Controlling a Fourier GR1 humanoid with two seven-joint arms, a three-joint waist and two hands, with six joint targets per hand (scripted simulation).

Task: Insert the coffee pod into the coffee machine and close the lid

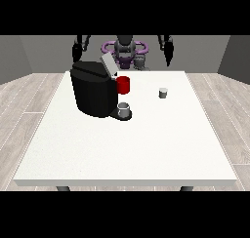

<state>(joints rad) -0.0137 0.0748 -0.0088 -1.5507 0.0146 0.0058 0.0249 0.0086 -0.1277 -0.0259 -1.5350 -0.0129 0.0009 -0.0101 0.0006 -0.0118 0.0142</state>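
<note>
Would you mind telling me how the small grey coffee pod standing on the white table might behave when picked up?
The small grey coffee pod looks short and squat, so it probably stands steadily. It seems tiny beside the black coffee machine, likely light. On its side, its round shape could roll.

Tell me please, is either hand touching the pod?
No, the pod sits alone on the table, both hands raised behind it.

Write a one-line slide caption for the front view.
Coffee machine with raised lid, coffee pod apart on white table.
</note>
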